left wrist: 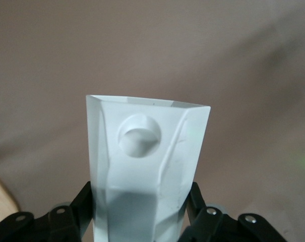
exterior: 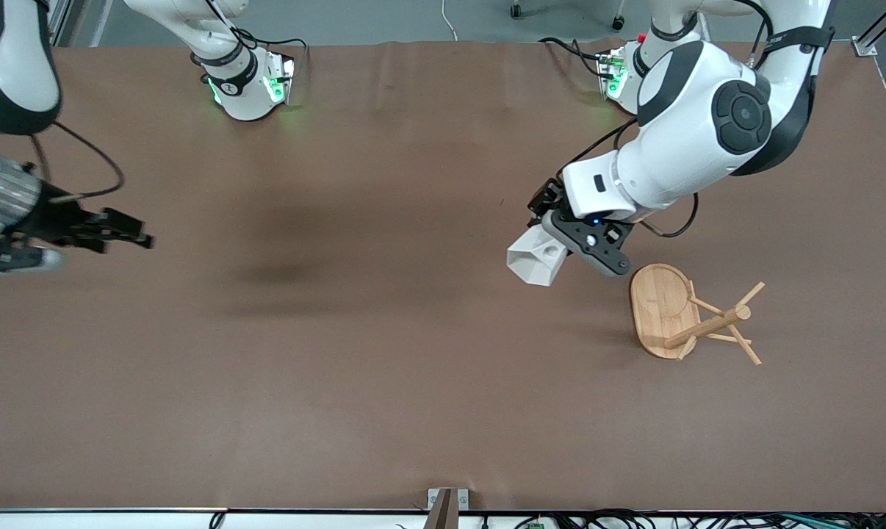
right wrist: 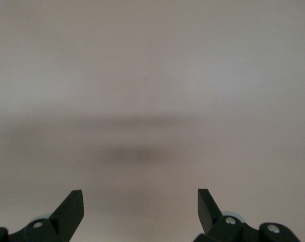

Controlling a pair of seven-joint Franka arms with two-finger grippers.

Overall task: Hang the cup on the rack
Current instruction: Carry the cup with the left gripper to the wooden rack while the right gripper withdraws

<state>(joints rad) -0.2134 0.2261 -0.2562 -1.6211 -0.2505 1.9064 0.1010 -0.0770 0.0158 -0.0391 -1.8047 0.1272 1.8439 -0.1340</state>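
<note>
Looks down from high across the table [exterior: 340,382], facing both bases; wrist views high over tabletop.

The small white faceted cup [left wrist: 142,171] is filling the centre and lower middle of the frame, its angular rim edge running across the middle and the round dent in its wall showing just below that edge. The left gripper [left wrist: 142,214] is clamping it from both sides, black fingers [left wrist: 74,209] pressing against its walls at the bottom. The blurred brown tabletop [left wrist: 152,45] is spreading across the upper frame. A pale wooden edge [left wrist: 0,201] is showing at lower left.
</note>
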